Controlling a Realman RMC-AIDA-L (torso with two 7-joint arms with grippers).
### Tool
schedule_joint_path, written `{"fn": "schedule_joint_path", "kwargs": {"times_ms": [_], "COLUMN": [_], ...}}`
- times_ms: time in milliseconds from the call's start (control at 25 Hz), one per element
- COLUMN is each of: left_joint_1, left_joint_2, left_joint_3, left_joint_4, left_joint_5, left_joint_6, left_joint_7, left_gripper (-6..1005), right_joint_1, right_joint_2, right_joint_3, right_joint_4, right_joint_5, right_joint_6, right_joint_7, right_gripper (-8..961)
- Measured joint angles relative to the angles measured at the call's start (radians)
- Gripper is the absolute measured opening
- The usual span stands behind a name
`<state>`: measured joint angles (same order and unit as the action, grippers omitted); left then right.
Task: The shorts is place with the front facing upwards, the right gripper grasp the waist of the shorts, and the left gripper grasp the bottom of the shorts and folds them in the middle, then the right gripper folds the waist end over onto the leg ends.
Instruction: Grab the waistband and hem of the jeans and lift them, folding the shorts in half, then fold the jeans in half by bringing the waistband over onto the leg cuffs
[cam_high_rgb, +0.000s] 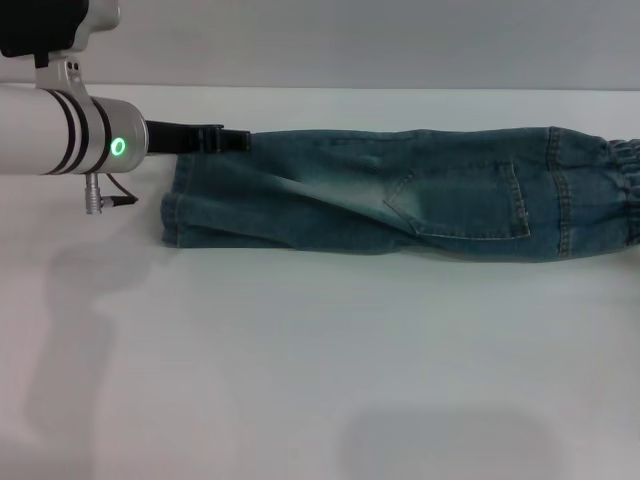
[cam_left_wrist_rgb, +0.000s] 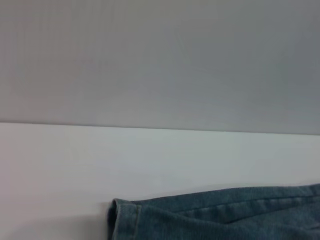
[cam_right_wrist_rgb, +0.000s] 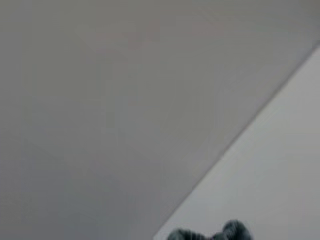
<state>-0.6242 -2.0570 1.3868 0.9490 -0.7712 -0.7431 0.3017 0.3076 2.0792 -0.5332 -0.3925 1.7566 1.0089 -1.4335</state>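
The silver-white left arm reaches in level from the left of the blue-green denim shorts, its black two-fingered left gripper at the far corner of the stitched leg ends; whether the claw is wide, narrow or gripping cloth cannot be told. The shorts lie folded lengthwise on the white table, gathered waistband rightward. The right gripper is out of sight.
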Motion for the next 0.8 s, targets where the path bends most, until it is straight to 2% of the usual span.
{"fn": "schedule_joint_path", "kwargs": {"times_ms": [480, 800], "left_joint_1": [-0.002, -0.005], "left_joint_2": [0.000, 0.000], "left_joint_3": [-0.001, -0.002], "left_joint_4": [-0.003, -0.004], "left_joint_5": [0.000, 0.000], "left_joint_6": [-0.010, -0.010], "left_joint_7": [0.029, 0.039], "left_gripper": [832, 832], "right_joint_1": [0.054, 0.060], "right_joint_2": [-0.003, -0.004], "right_joint_3": [-0.002, -0.002], "right_joint_4": [0.050, 0.057], "right_joint_5": [-0.005, -0.004], "right_joint_6": [-0.004, -0.008], "right_joint_7": [-0.025, -0.025], "right_gripper": [752, 739]}}
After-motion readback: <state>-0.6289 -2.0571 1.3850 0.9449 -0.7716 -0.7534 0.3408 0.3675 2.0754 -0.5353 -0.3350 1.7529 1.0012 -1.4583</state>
